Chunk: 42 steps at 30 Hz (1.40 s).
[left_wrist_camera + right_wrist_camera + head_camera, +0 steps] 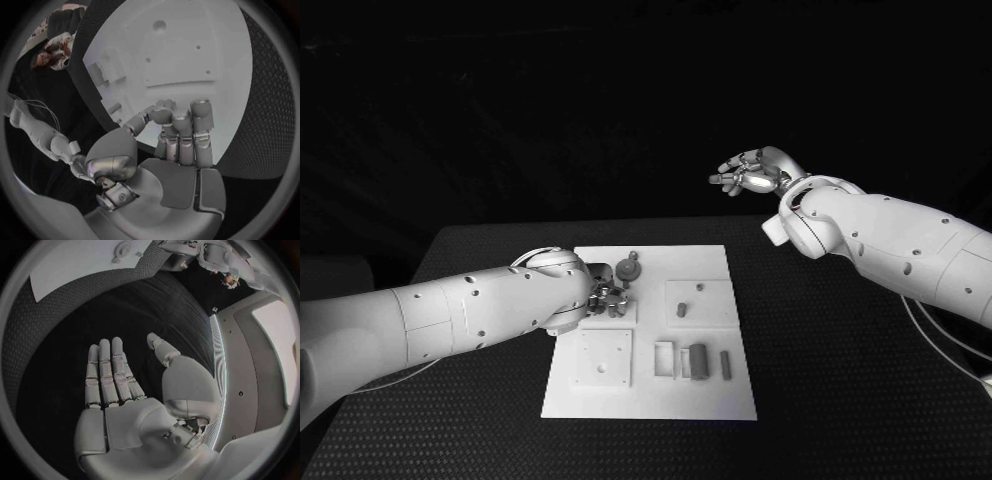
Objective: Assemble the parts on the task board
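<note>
Head camera looks down; wrist cameras share the task board (pixel 651 333).

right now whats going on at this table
A robot is assembling small parts on the white task board. Its left hand is down over the board's upper left area, fingers curled near the parts there; whether it holds one cannot be told. Its right hand is raised off the table, open and empty. More parts lie lower on the board.

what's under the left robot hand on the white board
The left robot hand hovers over the white board, beside a round part. The wrist view shows bare board with small holes beyond its fingers. Whatever lies directly beneath the palm is covered.
</note>
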Motion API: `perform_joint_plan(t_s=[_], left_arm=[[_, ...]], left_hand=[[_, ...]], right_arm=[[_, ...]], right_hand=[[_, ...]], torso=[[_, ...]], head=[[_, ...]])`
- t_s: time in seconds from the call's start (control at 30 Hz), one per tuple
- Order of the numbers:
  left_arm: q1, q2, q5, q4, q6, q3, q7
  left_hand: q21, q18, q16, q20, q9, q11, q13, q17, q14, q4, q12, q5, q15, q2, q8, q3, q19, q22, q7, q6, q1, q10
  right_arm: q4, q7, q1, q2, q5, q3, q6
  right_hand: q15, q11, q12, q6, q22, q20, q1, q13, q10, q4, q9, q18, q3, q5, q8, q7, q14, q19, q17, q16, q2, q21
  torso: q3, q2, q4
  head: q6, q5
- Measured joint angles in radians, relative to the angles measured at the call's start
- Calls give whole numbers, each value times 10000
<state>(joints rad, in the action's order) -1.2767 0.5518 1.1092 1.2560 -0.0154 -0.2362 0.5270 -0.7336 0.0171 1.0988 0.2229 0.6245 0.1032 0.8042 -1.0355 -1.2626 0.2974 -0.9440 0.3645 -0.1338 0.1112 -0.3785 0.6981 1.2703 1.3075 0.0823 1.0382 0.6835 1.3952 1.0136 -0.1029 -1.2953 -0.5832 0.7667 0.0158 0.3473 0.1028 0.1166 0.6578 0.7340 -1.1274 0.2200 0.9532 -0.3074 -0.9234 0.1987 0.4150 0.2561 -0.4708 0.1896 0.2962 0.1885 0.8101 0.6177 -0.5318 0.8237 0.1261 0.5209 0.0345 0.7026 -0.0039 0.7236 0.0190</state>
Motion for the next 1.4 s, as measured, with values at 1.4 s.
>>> perform_joint_plan(t_s=[1.4], left_arm=[[1,238,168,-112,-91,5,-28]], left_hand=[[-68,3,155,19,68,-23,-82,147,-4,52,-116,25,4,177,-43,188,21,4,0,0,-175,-23]], right_arm=[[1,-1,27,-28,-6,-1,-50]], right_hand=[[30,0,-39,0,-17,32,-39,40,0,-3,-16,-1,56,0,0,0,-30,-33,-35,-39,-39,-39]], torso=[[-5,-6,7]], head=[[14,29]])
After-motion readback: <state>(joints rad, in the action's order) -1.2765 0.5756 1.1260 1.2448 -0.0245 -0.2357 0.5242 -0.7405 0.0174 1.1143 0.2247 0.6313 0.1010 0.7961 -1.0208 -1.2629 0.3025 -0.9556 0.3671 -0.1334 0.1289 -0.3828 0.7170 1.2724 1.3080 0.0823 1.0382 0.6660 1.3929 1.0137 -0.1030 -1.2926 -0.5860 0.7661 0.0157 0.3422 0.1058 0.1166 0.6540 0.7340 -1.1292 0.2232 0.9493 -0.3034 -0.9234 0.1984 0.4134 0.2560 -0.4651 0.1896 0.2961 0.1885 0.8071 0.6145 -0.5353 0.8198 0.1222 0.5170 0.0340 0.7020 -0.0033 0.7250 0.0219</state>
